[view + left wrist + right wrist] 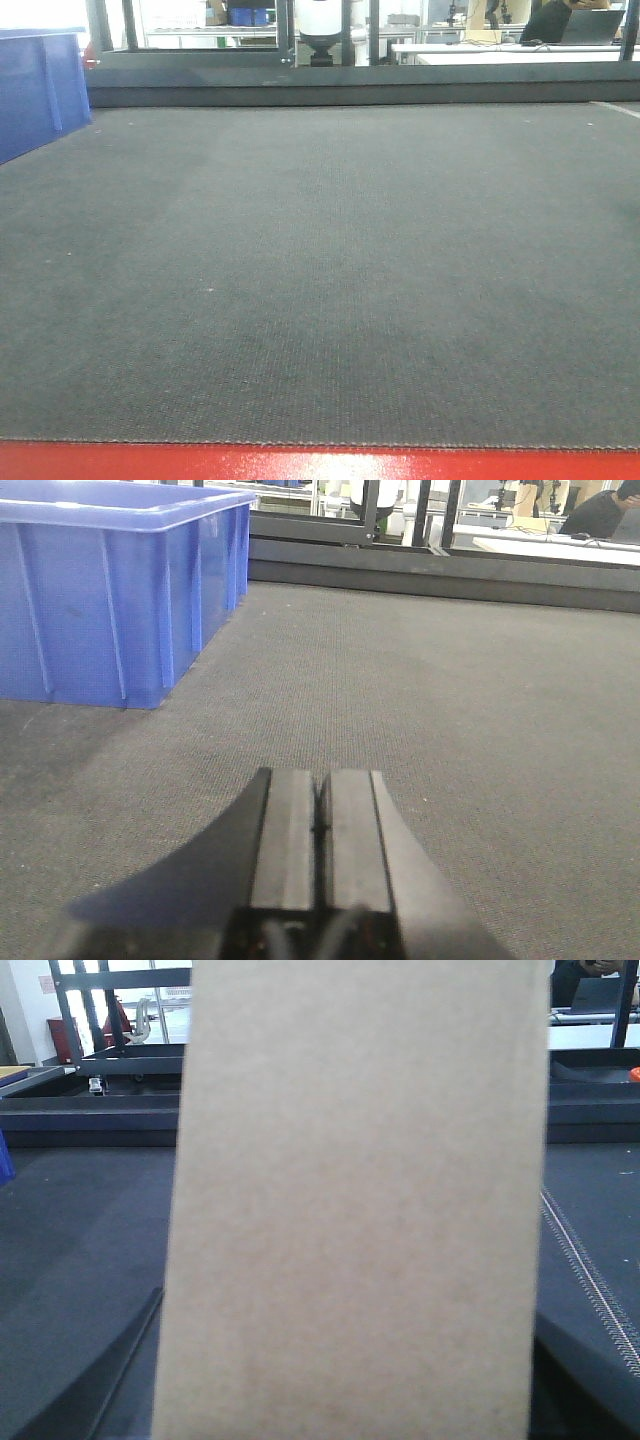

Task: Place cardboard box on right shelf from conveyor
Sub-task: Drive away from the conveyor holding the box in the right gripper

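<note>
A plain tan cardboard box (355,1160) fills the middle of the right wrist view, upright and hiding most of what lies behind it. My right gripper (350,1305) is shut on the cardboard box, with one dark finger showing at each lower side of it. The dark grey conveyor (320,280) with its red front edge (320,463) carries no box in the front view. My left gripper (320,775) is shut, pads pressed together and holding nothing, low over the conveyor belt (460,700). The right shelf is out of view.
A blue plastic bin (110,590) stands on the belt to the left of my left gripper, and shows at the left edge of the front view as the blue bin (35,90). A dark frame rail (360,85) runs along the belt's far side, with tables behind it.
</note>
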`<action>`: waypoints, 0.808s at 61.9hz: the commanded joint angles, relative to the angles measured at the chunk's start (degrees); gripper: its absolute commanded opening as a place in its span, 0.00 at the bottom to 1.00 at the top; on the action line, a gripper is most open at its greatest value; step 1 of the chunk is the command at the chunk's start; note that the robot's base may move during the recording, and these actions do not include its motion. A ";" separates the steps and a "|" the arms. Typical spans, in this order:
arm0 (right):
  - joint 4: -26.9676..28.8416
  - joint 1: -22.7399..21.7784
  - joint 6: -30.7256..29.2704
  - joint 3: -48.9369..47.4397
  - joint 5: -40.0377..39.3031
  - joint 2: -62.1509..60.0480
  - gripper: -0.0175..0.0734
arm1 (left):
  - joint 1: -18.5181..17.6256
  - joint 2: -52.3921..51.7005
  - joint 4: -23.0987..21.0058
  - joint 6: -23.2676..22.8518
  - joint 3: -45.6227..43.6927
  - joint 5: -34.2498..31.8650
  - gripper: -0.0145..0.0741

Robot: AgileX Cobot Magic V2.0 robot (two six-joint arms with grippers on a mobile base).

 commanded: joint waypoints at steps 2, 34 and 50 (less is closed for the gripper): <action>-0.87 -0.49 -0.54 -1.48 -5.75 0.60 0.43 | -0.07 -0.67 -0.37 -0.29 -0.21 -5.15 0.03; -0.87 -0.49 -0.54 -1.48 -5.75 0.60 0.43 | -0.07 -0.47 -0.37 -0.29 -0.21 -5.15 0.03; -0.87 -0.49 -0.54 -1.48 -5.75 0.60 0.43 | -0.07 -0.47 -0.37 -0.29 -0.21 -5.15 0.03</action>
